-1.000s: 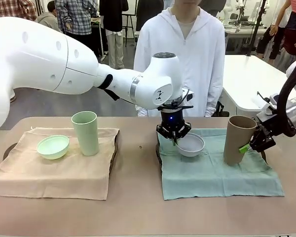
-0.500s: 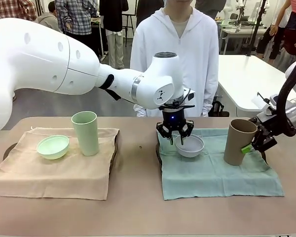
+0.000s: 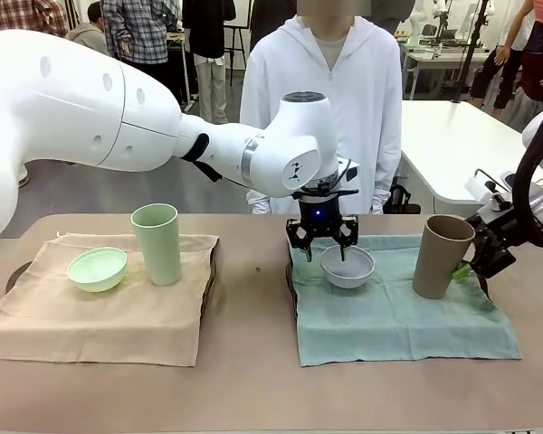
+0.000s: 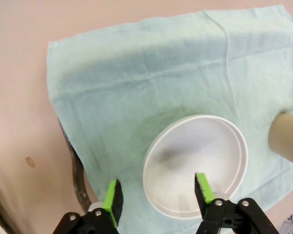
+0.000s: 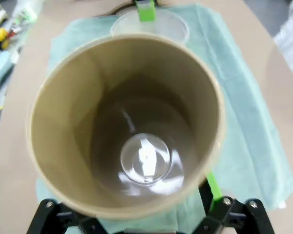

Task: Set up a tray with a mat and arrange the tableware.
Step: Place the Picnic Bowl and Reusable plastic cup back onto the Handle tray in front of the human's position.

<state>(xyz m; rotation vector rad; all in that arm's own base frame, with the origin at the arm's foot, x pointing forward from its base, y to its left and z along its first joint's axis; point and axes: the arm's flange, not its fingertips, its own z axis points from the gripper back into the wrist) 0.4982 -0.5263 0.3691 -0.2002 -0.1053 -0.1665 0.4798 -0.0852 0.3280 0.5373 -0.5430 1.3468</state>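
Note:
A pale bluish-white bowl [image 3: 347, 267] rests flat on the teal mat [image 3: 398, 316]. My left gripper [image 3: 324, 244] hovers open just above the bowl's left rim. In the left wrist view one green pad [image 4: 202, 187] is over the inside of the bowl [image 4: 195, 165] and the other pad [image 4: 112, 195] is outside it. My right gripper [image 3: 475, 262] is shut on the lower side of the tan-brown cup [image 3: 442, 256], which stands slightly tilted on the mat's right part. The right wrist view looks down into this cup [image 5: 127, 126]. A mint green bowl [image 3: 97, 268] and a pale green cup [image 3: 157, 242] sit on the tan mat [image 3: 100, 316].
Dark tray edges [image 3: 290, 282] show under both mats. A person in a white hoodie [image 3: 326, 108] stands at the far side of the table. Bare tabletop [image 3: 253, 380] runs between the mats and along the near edge.
My left gripper has opened and let go of the pale bowl, which now lies flat. My right gripper has shifted the tan cup slightly right and brought it more upright.

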